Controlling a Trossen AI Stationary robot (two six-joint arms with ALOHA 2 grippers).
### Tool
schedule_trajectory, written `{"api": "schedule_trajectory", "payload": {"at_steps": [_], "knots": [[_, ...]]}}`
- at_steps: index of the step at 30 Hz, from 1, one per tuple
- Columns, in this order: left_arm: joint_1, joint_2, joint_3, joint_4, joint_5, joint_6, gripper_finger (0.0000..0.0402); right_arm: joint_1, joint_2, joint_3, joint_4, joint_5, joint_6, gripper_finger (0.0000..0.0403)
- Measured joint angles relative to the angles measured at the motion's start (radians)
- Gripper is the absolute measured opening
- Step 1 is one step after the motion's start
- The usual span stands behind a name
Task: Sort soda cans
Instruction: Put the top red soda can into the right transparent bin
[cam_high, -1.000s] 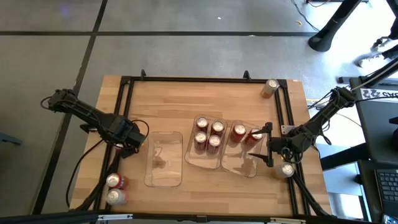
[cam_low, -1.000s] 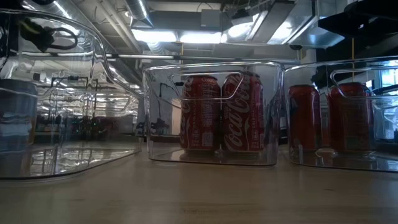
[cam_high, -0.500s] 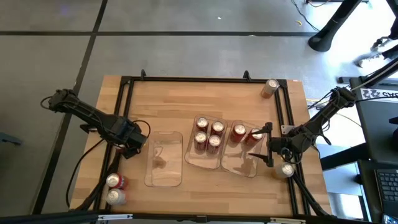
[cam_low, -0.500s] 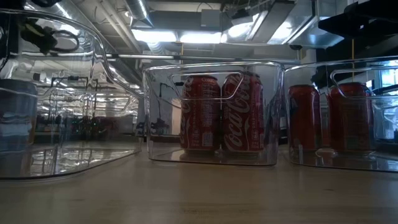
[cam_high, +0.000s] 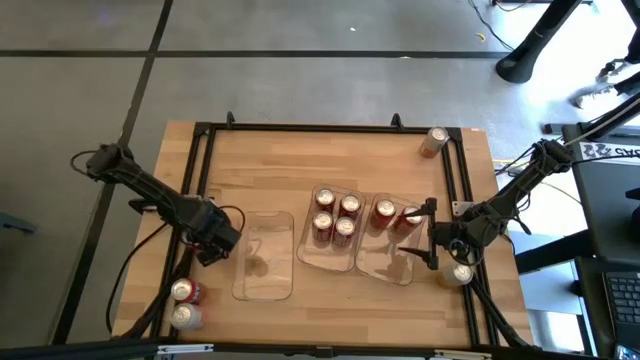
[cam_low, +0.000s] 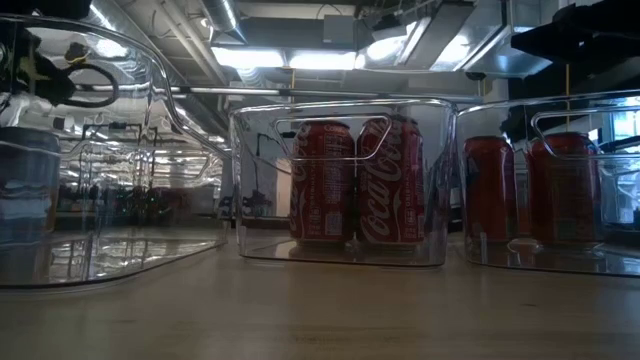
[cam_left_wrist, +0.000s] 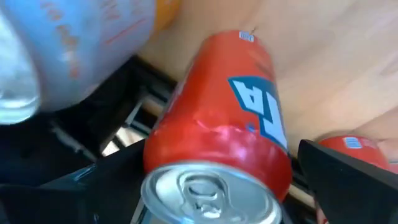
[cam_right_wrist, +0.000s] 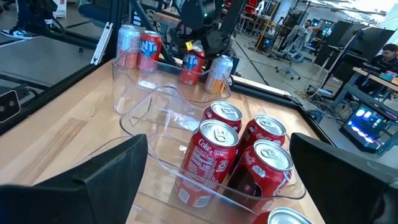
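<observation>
Left to right on the table (cam_high: 260, 160): two loose soda cans (cam_high: 184, 291) sit at the near left corner, one red-orange, the other (cam_high: 181, 316) paler, both upright and touching, not yet sorted; left gripper (cam_high: 213, 247) is just beyond them by the empty left tray (cam_high: 265, 255), fingers spread wide with an orange-red can (cam_left_wrist: 227, 124) standing between them, not yet gripped, blue lettering, silver top, a silver-grey can (cam_left_wrist: 56, 50) beside it; middle tray (cam_high: 332, 225) holds four red cans (cam_high: 336, 217) upright in a square, looks done; right tray (cam_high: 385, 243) holds two darker red cans (cam_high: 396, 214) at its far end, rest of it bare; right gripper (cam_high: 432, 232) hovers at that tray's right edge, fully open, holding nothing; one silver-topped can (cam_high: 461, 272) stands near it at the table's right side, and a copper can (cam_high: 434, 141) stands alone at the far right corner; judged roughly half done: six cans in trays, at least four left out, left tray unfilled; cans look undented, small, smooth metal
</observation>
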Motion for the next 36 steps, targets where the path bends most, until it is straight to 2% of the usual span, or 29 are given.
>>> {"api": "schedule_trajectory", "payload": {"at_steps": [10,15,22,26,31,36], "knots": [[-0.028,0.015,-0.001,0.027,-0.017,-0.044,0.0388,0.0,0.0,0.0,0.004,0.0,-0.001,0.039],[-0.051,0.015,-0.039,0.091,-0.023,-0.088,0.0388,0.0,0.0,0.0,0.004,0.0,-0.001,0.039],[-0.059,0.014,-0.065,0.106,0.053,-0.162,0.0386,0.0,0.0,0.0,0.003,0.0,-0.001,0.039],[-0.062,0.014,-0.065,0.095,0.085,-0.167,0.0354,0.0,0.0,0.0,0.004,0.0,-0.001,0.039],[-0.062,0.013,-0.064,0.058,0.113,-0.166,0.0279,0.0,0.0,0.0,0.012,0.0,-0.001,0.039],[-0.061,0.014,-0.053,0.061,0.106,-0.161,0.0276,0.0,0.0,0.0,0.013,0.0,-0.002,0.039]]}}
